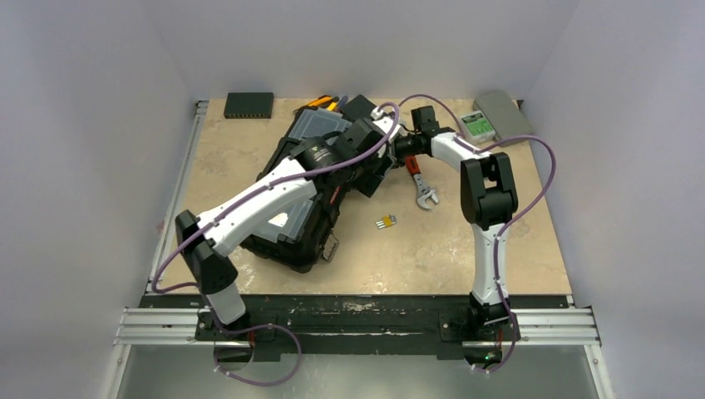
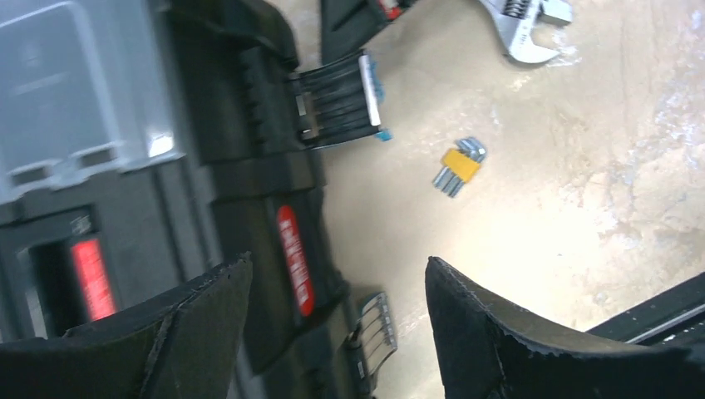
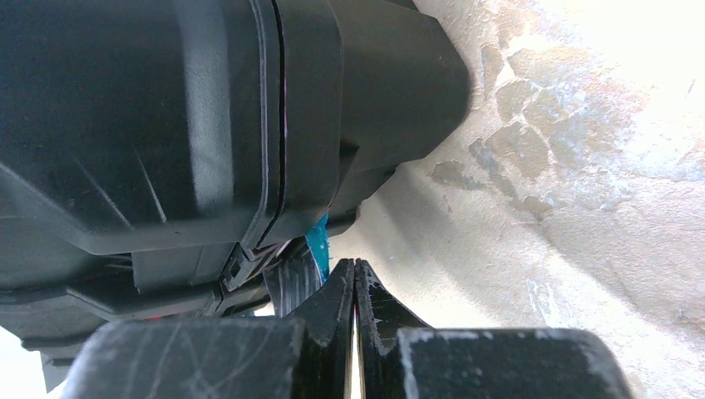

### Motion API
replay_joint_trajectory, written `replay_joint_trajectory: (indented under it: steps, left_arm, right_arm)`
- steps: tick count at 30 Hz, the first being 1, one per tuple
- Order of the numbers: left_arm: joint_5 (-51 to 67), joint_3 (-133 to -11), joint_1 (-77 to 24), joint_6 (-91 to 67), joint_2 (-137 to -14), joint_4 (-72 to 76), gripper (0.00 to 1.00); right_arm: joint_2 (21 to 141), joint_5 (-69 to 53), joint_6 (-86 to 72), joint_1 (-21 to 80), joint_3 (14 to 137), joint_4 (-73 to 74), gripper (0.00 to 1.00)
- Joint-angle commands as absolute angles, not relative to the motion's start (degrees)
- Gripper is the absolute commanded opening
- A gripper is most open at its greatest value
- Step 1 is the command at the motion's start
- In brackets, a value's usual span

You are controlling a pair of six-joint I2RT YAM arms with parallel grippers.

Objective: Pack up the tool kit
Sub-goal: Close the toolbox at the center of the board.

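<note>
The black toolbox (image 1: pixel 303 224) lies slantwise at the table's centre-left, lid shut, with clear-lidded compartments (image 2: pixel 75 91) and a red-marked handle (image 2: pixel 295 258). My left gripper (image 1: pixel 370 166) hangs open and empty over the toolbox's right edge; its jaws (image 2: pixel 339 264) straddle the red label. My right gripper (image 1: pixel 397 150) is shut and empty, its tips (image 3: pixel 355 266) raised off the table against the toolbox's black side wall (image 3: pixel 208 125), beside a latch (image 3: pixel 291 283). A red-handled wrench (image 1: pixel 421 187) lies right of the toolbox. Yellow and black-handled tools (image 1: pixel 324 102) lie behind it.
A small yellow hex-key set (image 1: pixel 386 222) lies on the table in front of the wrench, also in the left wrist view (image 2: pixel 459 165). A small flat black box (image 1: pixel 248 104) sits at the back left. A grey case with a green-labelled device (image 1: pixel 490 120) sits at the back right.
</note>
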State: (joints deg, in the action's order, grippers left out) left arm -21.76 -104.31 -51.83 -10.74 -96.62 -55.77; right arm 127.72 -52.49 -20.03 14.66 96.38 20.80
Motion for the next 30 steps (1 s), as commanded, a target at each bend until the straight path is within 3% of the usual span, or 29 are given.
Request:
replay_joint_trajectory:
  steps: [1,12,30]
  left_arm:
    - [-14.1,-108.6,-52.0,-9.9,-102.9,-54.0,0.72]
    - [-19.7,-118.5,-51.2,-8.2,-118.0,-57.1,0.66]
    - [-15.0,-119.3,-47.5,-5.9,-124.8,-52.3,0.57]
  right_arm:
    - [123.5,-57.1,-22.1,16.3,95.1,20.8,0.0]
    - [122.6,-56.9,-22.2,16.3,94.0,20.6,0.0]
    - [122.3,-57.0,-21.9,16.3,94.4,21.3,0.0]
